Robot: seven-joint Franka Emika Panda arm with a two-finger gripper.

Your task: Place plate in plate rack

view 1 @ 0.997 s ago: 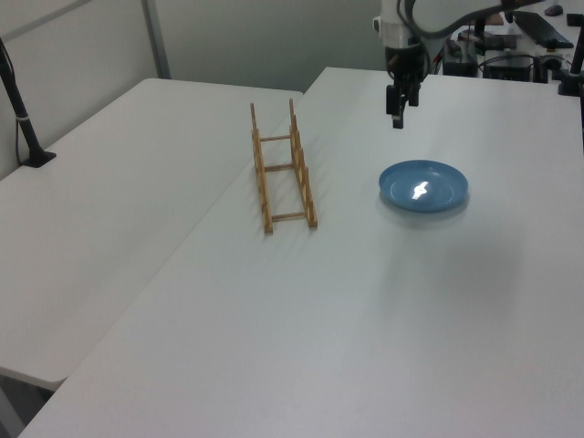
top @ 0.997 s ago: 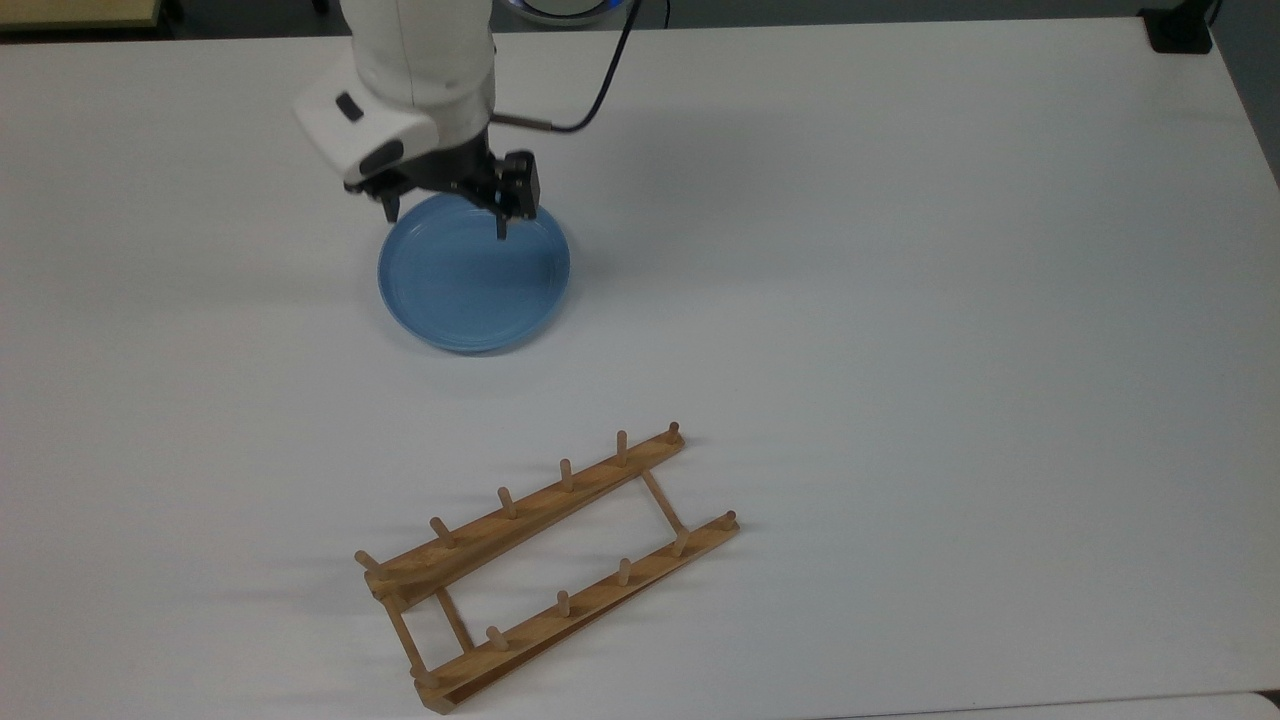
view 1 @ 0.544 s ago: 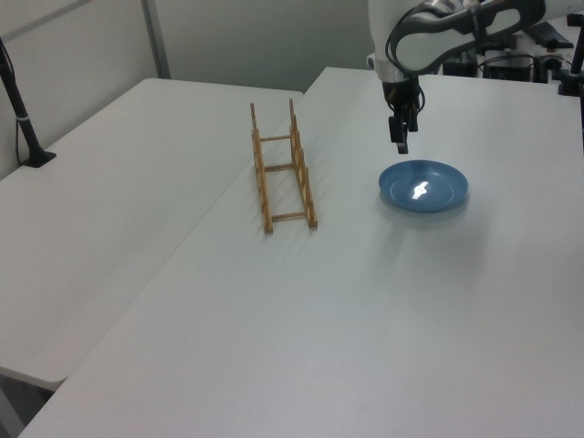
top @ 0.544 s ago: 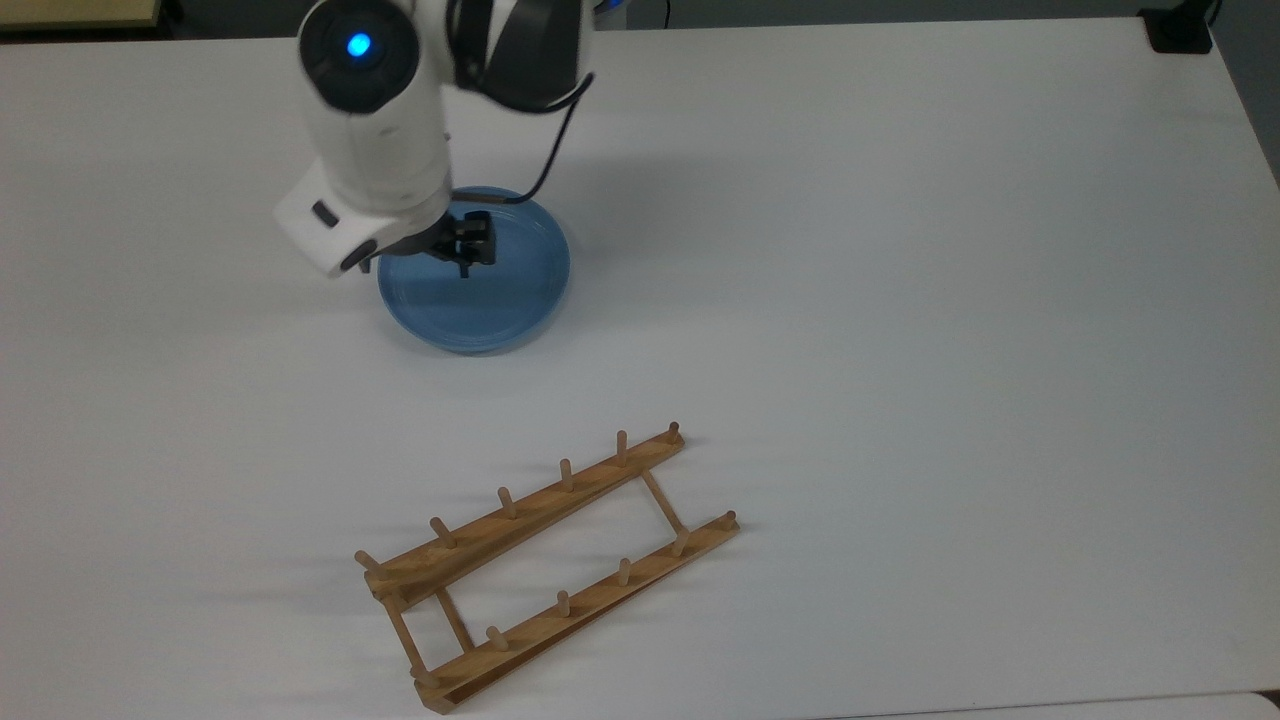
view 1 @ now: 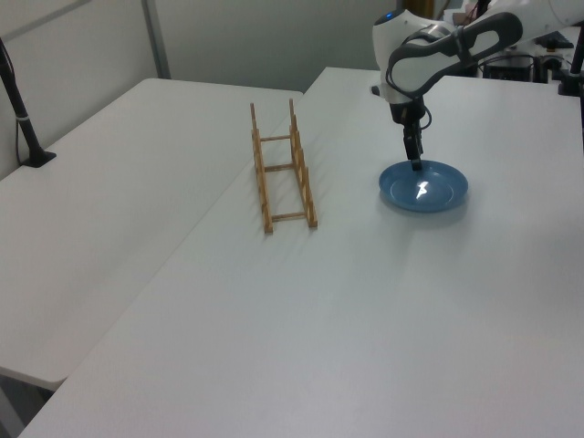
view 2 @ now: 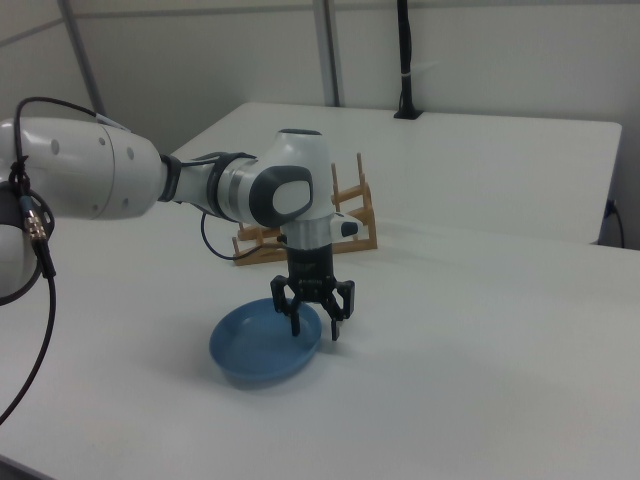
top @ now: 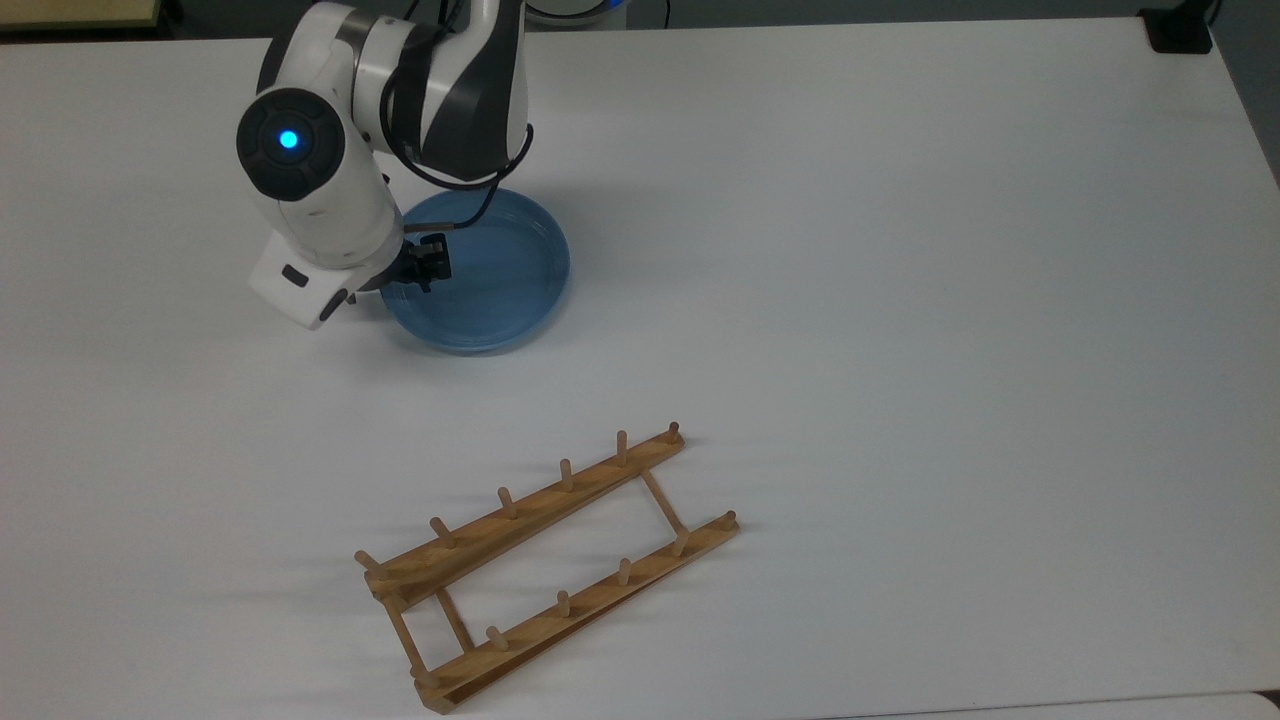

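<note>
1. Plate (top: 485, 275) lies flat on the white table (top: 900, 300), rim up, not yet lifted. It sits well apart from the plate rack (top: 545, 565).
2. Gripper (view 2: 313, 327) is spread, fingers pointing down, straddling the plate's rim at the right-hand edge in the right view; one finger (view 2: 294, 323) is inside the dish, the other outside. Can't tell if the tips touch the rim yet. In the top view the arm's wrist covers the plate's left edge.
3. Step in hand, imo: final approach to a rim grasp. Nothing pinched.
4. Next move calls for: drop a bit more so the rim sits between the fingers, close, lift, then tilt the plate to vertical, since rack slots take it on edge.
5. Plate is round, so no long axis; its face points straight up.
6. Rack's long axis runs diagonally in the top view, lower left to upper right. Pegs stand upright, rails parallel. Plate's plane must go across the rails, between two peg pairs.
7. Risk: glossy shallow rim, thin bite, could slip during the tilt.
</note>
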